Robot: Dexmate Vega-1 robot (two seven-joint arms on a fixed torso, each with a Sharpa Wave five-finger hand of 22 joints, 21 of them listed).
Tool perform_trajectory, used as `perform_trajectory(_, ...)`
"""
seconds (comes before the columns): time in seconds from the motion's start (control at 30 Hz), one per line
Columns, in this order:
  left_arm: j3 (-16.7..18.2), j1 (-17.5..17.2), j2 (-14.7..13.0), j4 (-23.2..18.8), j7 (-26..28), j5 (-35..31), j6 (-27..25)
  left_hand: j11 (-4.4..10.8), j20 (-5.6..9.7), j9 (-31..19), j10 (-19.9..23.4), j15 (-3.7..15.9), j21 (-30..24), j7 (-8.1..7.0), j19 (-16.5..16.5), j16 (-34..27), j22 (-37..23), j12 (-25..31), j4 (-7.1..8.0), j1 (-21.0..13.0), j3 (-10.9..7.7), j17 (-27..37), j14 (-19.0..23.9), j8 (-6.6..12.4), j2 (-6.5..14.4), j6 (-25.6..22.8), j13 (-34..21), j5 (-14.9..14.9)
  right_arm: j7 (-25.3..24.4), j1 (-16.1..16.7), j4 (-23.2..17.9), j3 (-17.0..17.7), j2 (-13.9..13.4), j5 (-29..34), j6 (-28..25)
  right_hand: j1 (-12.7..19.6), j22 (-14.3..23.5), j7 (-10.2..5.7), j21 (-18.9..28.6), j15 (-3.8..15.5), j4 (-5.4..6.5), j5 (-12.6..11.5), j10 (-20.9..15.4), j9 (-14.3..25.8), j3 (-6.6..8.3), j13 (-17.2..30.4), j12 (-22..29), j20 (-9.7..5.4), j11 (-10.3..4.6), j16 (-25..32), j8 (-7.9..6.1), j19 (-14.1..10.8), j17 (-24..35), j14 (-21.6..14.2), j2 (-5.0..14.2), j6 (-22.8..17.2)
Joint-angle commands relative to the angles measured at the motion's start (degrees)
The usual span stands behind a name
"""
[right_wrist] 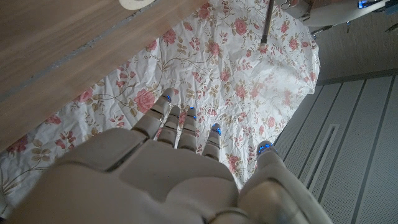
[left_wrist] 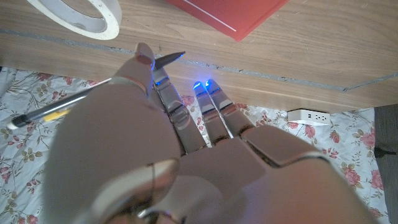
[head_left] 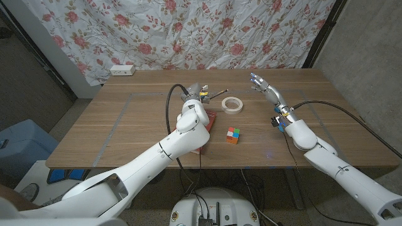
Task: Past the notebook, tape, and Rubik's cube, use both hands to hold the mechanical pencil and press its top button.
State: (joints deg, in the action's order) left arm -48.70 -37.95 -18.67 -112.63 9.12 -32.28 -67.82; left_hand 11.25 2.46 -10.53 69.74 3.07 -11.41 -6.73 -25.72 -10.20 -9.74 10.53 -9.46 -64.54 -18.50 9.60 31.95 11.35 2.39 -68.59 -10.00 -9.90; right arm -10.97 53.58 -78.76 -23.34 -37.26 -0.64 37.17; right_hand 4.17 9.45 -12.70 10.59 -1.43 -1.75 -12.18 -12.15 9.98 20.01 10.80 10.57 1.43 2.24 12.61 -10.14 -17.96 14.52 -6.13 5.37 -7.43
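The left hand (head_left: 196, 95) pinches the mechanical pencil (head_left: 215, 95) above the table's (head_left: 113, 135) middle, near the tape (head_left: 232, 105). The right hand (head_left: 264, 86), fingers apart and holding nothing, hovers toward the far right edge.

Soft, even, rather dim light covers the head view, with faint shadows and a pale sheen on the wooden table (head_left: 125, 119). Its edges bow slightly from a wide lens. In both wrist views the near hand backs are blurred, and blue fingertip lights glow brightly.
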Motion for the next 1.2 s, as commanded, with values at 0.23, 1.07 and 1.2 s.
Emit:
perform_trajectory(0.23, -0.62, 2.51, -0.84, -1.93, 9.29, 15.68, -2.80, 1.36, 3.01, -0.32, 1.76, 9.71, -0.31, 0.42, -0.61, -0.20, -0.30, 0.37, -0.01, 0.01, 0.28, 0.15, 0.71, 0.24, 0.56, 0.05, -0.32, -0.39, -3.80, 0.92, -1.32, -0.58, -0.73, 6.23, 0.49, -0.18, 0.27, 0.03, -0.14, -0.47, -0.35, 0.27, 0.90, 0.17, 0.02, 0.15, -0.12, -0.05, -0.12, -0.11, 0.23, 0.71, 0.39, 0.93, 0.71, 1.03)
perform_trajectory(1.07, -0.88, 3.35, -2.22, -1.93, 17.74, 26.60, -1.30, 1.37, 2.76, -0.41, 1.94, 9.66, -0.34, 0.65, -0.78, -0.15, -0.32, 0.34, -0.02, 0.02, 0.55, 0.11, 0.81, 0.16, 0.71, 0.25, -0.35, -0.45, -6.61, 0.55, -2.48, -2.34, -1.06, 12.36, -0.90, -1.53, 0.27, 0.00, -0.56, -1.84, 0.51, -0.05, 5.82, 0.13, -0.26, -0.10, -0.14, 1.01, -1.23, -1.06, -0.25, 5.06, 0.94, 5.73, 1.08, 2.94)
perform_trajectory(1.2, -0.85, 3.46, -2.40, -1.69, 18.38, 27.75, -0.43, 1.34, 2.71, -0.42, 1.95, 9.67, -0.34, 0.68, -0.81, -0.15, -0.33, 0.33, -0.01, 0.04, 0.59, 0.11, 0.84, 0.17, 0.74, 0.22, -0.35, -0.45, -6.86, 0.30, -2.84, -2.89, -1.24, 13.77, -1.63, -1.42, 0.27, -0.02, -0.65, -2.11, 0.36, -0.11, 6.92, 0.15, -0.27, -0.13, -0.36, 0.92, -1.13, -1.16, -0.22, 6.18, 0.89, 6.38, 0.87, 3.34)
